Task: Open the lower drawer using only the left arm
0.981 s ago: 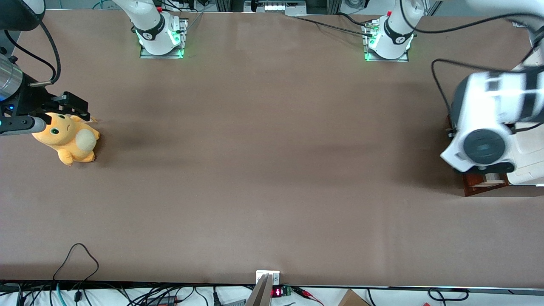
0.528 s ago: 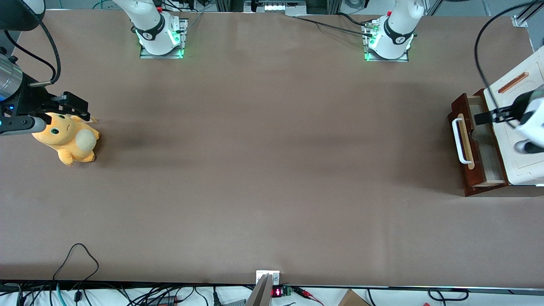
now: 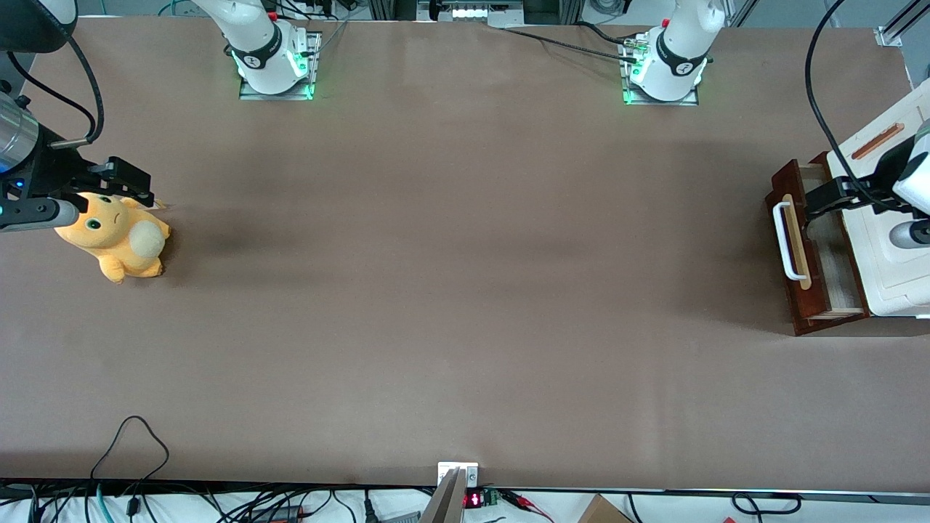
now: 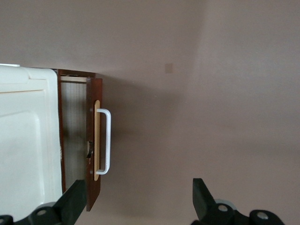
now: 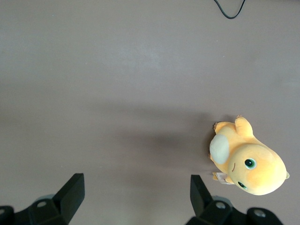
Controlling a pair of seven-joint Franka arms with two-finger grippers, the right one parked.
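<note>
A yellow plush toy (image 3: 116,236) lies on the brown table (image 3: 450,290) at the parked arm's end. The long middle of the table has nothing to tell about.

At the working arm's end stands a small white cabinet (image 3: 890,240). Its white top has a short orange-brown strip (image 3: 878,141). The lower drawer (image 3: 799,247) sticks out from the bottom of the cabinet. You can see its dark red-brown front, the white bar handle (image 3: 785,241) on a pale wood strip, and the pale wood inside (image 4: 72,136). So the drawer looks pulled out already, at least part of the way.

The left arm (image 3: 912,181) reaches in over the cabinet top. Its gripper (image 3: 825,197) hangs above the open drawer, just beside the handle but not touching it. In the wrist view the two black fingers (image 4: 70,206) stand wide apart with nothing between them. The gripper (image 4: 136,204) holds no thing.

My guess is that the main job is done, since the drawer is out and the handle is let go. What may be left is for the arm to lift away. I cannot tell if the drawer could slide out any more.
</note>
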